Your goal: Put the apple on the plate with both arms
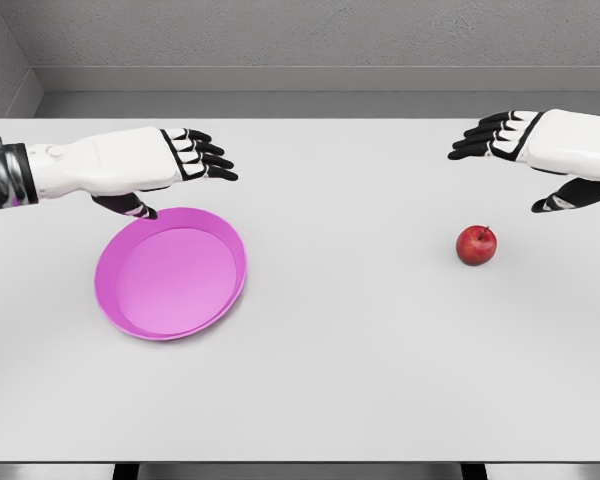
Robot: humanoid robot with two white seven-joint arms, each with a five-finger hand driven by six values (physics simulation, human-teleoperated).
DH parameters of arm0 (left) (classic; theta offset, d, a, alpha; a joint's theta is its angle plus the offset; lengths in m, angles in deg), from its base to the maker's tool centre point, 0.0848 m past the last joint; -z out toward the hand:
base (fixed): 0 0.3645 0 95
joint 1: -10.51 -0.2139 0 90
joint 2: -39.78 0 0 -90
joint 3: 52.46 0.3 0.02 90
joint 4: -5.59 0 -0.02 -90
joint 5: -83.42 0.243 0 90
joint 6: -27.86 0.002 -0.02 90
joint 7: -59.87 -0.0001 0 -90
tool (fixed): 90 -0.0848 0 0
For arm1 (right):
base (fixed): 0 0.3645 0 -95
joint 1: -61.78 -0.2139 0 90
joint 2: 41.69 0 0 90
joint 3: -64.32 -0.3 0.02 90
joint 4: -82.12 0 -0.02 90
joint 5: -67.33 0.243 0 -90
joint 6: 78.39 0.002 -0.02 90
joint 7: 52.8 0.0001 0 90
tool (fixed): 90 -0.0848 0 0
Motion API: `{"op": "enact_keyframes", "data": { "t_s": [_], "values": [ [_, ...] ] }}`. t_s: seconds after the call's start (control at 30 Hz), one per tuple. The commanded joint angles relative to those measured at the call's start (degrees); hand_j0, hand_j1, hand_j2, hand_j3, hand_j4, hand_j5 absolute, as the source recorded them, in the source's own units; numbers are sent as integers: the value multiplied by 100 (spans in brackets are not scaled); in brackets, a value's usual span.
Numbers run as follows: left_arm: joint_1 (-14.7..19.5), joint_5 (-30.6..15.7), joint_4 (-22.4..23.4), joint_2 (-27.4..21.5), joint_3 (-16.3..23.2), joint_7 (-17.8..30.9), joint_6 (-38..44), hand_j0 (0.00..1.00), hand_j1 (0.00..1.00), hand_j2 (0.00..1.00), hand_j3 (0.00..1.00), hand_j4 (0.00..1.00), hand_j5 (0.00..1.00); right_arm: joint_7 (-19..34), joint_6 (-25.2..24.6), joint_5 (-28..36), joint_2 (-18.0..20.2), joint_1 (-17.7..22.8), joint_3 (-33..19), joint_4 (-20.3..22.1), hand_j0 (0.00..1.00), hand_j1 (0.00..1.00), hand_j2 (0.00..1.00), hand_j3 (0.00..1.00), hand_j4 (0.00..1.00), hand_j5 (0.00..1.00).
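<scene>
Both arms are cut off by the picture's edges: the left arm enters at the left edge, where a dark banded wrist section shows before the white forearm shell, and the right arm enters at the right edge, so only its hand and a short stretch of white casing can be seen. The left hand [170,165] hovers over the far-left part of the white table [340,380], its black-jointed fingers stretched out and relaxed toward the right, holding nothing; its thumb hangs down and its tip overlaps the far rim of the pink plate [170,272] in the picture, though whether it touches the rim cannot be told. The right hand [535,150] is at the far right, fingers extended toward the left and loosely spread, thumb angled down and outward, also holding nothing. No writing, labels or brand marks can be read on the arms, the plate or the table. The plate is a shallow round dish with a raised rim, lying flat on the left half of the table, and nothing lies in it. The red apple [476,244] sits on the right half of the table, upright with a small stem at the top, nearer than the right hand and a little left of its thumb, apart from it, and well apart from the plate. Behind the table runs a grey wall.
</scene>
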Motion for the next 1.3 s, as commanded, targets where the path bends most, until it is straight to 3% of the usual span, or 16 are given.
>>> {"op": "enact_keyframes", "data": {
  "t_s": [0.0, 0.2, 0.37, 0.43, 0.5, 0.53, 0.7, 0.8, 0.93, 1.27],
  "values": [
    [0, -34, -1, -9, -6, 2, 8, 100, 100, 100, 100, 100, 100, -3, -17, 34, 5, -9, -5, 9, 100, 100, 100, 100, 100, 100],
    [0, -34, -1, -9, -6, 2, 8, 100, 100, 100, 100, 100, 100, -3, -17, -10, -12, -123, -40, -149, 100, 100, 100, 100, 100, 100],
    [-35, -34, -10, -9, -85, 2, 8, 100, 100, 100, 100, 100, 100, -3, -17, -28, 58, 123, -41, -334, 100, 100, 100, 100, 100, 100],
    [-44, -34, -10, -9, -103, 2, 8, 100, 100, 100, 100, 100, 100, -3, -17, 585, 23, 351, 3, -448, 100, 100, 100, 100, 100, 100],
    [-35, -34, -10, -9, -103, 2, 8, 100, 100, 100, 100, 100, 100, -3, -17, 1080, -3, 431, 135, -940, 100, 100, 100, 100, 100, 100],
    [-35, -34, -10, -9, -103, 11, 8, 100, 100, 100, 100, 100, 100, -3, -17, 1079, -21, 378, 337, -1125, 100, 100, 100, 100, 100, 100],
    [-35, -34, -1, -9, -103, 20, 8, 100, 100, 100, 100, 100, 100, -3, -397, 1018, -39, 343, 812, -1151, 100, 100, 100, 100, 100, 100],
    [-35, -34, -1, 0, -94, 20, 8, 100, 100, 100, 100, 100, 100, -3, -775, 350, -337, 316, 961, -1213, 100, 100, 100, 100, 100, 100],
    [-35, -34, -1, 0, -94, 46, 8, 100, 100, 100, 100, 100, 100, -3, -775, 227, -575, -70, 1585, -1731, 100, 100, 100, 100, 100, 100],
    [-18, -26, -1, 0, -85, 46, 8, 100, 100, 100, 100, 100, 100, -3, -784, 130, -803, -237, 1823, -1986, 100, 100, 100, 100, 100, 100]
  ]
}}
